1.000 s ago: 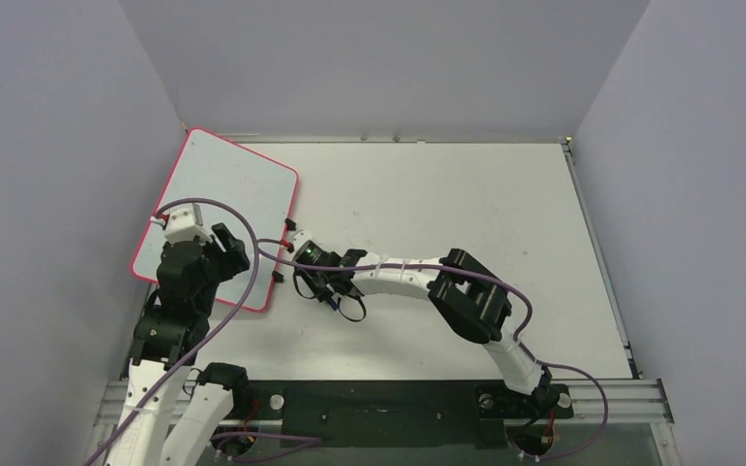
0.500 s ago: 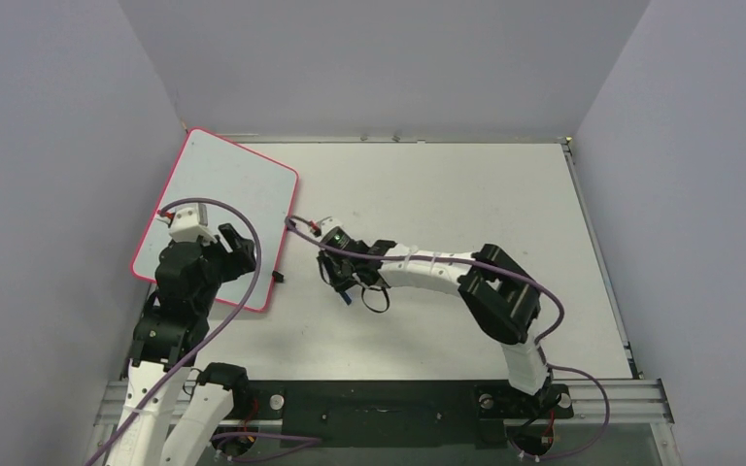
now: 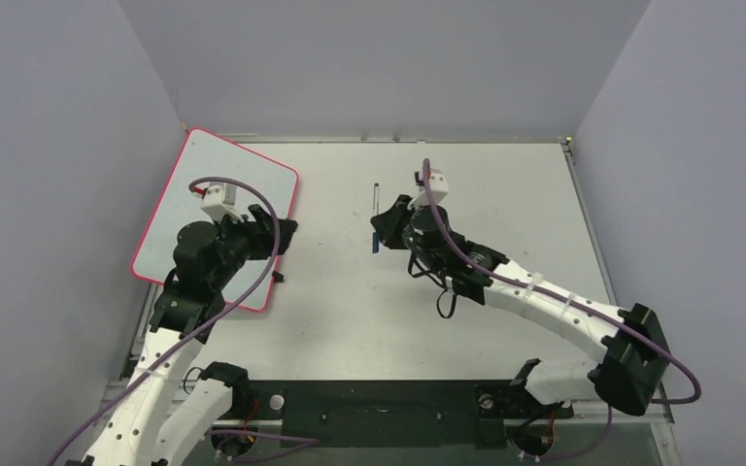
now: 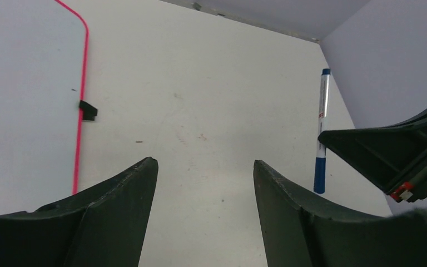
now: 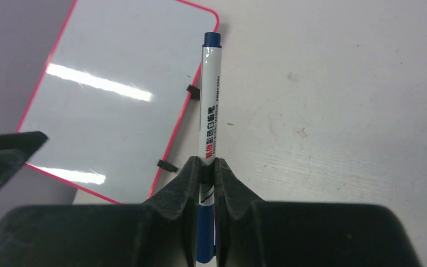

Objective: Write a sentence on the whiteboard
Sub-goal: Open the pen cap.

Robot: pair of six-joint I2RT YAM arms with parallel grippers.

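The whiteboard (image 3: 225, 160) lies flat in the upper left of the top view, against the left wall, its red-pink rim and small black clips (image 3: 278, 277) turned toward the middle of the table (image 3: 505, 194). No sentence can be made out on it from any view: the white surface shows only glare, so the writing is judged not yet begun. A marker (image 5: 210, 100) is pinched between the right fingers (image 5: 192, 172), which are closed tight on its lower barrel. Most of its length is left standing out ahead of them, presumably so that the far end can be seen and steered by the wrist camera. In the top view the marker (image 3: 376, 209) is held near the centre of the frame, well apart from the board and lying along the table rather than upright. It is therefore judged to be carried, not yet set to a writing angle. Whether it is capped cannot be told. The left fingers (image 4: 122, 194) are spread wide with nothing between them but bare table. In the top view they (image 3: 285, 233) hang just beside the board's right edge, a place from which the board could be steadied or the marker received. Before any stroke, the marker must be brought over the board and tipped down. A loose board may slide under that pressure.
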